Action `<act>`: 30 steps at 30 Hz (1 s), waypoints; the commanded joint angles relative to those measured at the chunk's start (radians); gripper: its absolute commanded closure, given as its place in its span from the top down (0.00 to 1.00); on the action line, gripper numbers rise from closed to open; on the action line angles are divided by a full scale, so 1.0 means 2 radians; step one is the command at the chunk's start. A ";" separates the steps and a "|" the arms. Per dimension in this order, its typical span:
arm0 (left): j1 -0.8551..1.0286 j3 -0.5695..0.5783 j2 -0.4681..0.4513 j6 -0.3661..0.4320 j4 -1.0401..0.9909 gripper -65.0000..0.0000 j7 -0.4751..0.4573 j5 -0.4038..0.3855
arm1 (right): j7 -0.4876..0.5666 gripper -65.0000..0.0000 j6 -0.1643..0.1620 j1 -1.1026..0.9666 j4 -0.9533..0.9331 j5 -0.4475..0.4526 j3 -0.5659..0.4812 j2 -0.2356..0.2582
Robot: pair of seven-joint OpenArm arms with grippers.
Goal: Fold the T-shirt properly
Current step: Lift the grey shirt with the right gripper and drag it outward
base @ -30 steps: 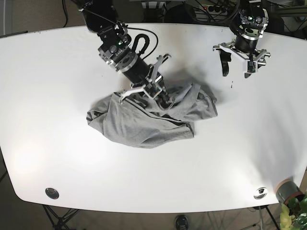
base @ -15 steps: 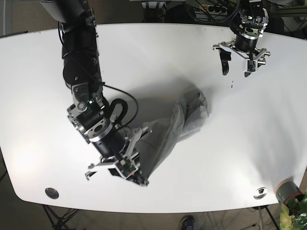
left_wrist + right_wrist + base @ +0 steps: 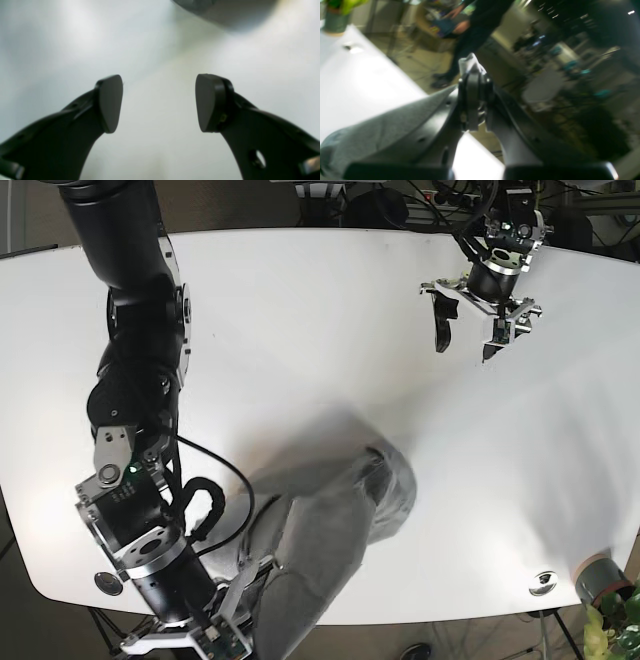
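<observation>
Grey T-shirt [image 3: 335, 530], one, clamped in right gripper [image 3: 472, 110].

white table [image 3: 300, 330], grey T-shirt [image 3: 345, 515] lying on it

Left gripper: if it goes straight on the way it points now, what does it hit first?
Probably the bare white table. The left gripper is open and nothing lies between its fingers; depth is unclear.
</observation>
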 commanded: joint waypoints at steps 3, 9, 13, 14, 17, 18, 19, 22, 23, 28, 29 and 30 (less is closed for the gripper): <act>-0.014 0.001 -0.003 0.001 0.011 0.66 -0.014 -0.001 | -0.022 0.03 0.016 0.084 0.033 0.003 0.019 0.000; -0.034 -0.002 -0.003 0.001 0.010 0.66 -0.014 -0.001 | -0.051 0.03 0.022 0.150 0.036 0.002 0.019 0.000; -0.051 -0.002 -0.003 0.001 0.011 0.66 -0.014 -0.001 | -0.055 0.03 0.022 0.192 0.034 0.003 0.017 0.013; -0.057 -0.002 -0.002 0.001 0.011 0.66 -0.014 -0.001 | -0.055 0.03 0.022 0.208 0.033 0.003 0.017 0.013; -0.070 -0.002 -0.002 0.001 0.011 0.66 -0.014 -0.001 | -0.055 0.03 0.022 0.236 0.026 0.003 0.017 0.013; -0.073 -0.002 -0.002 0.001 0.011 0.66 -0.014 -0.001 | -0.055 0.03 0.022 0.244 0.021 0.003 0.016 0.014; -0.075 -0.002 -0.002 0.001 0.012 0.66 -0.014 -0.001 | -0.055 0.03 0.022 0.250 0.018 0.003 0.016 0.014; -0.082 0.001 -0.002 0.001 0.012 0.66 -0.014 -0.001 | -0.055 0.03 0.022 0.263 0.012 0.003 0.016 0.015; -0.085 0.002 -0.002 0.001 0.012 0.66 -0.014 -0.001 | -0.055 0.03 0.022 0.263 0.012 0.003 0.016 0.019; -0.102 0.049 -0.006 0.001 0.007 0.66 -0.014 0.000 | -0.055 0.03 0.022 0.257 0.011 0.003 0.016 0.028; -0.107 0.059 -0.006 0.001 0.006 0.66 -0.014 0.000 | -0.055 0.03 0.022 0.250 0.011 0.003 0.016 0.028; -0.110 0.065 -0.006 0.001 0.006 0.66 -0.014 0.000 | -0.055 0.03 0.022 0.247 0.011 0.003 0.016 0.028</act>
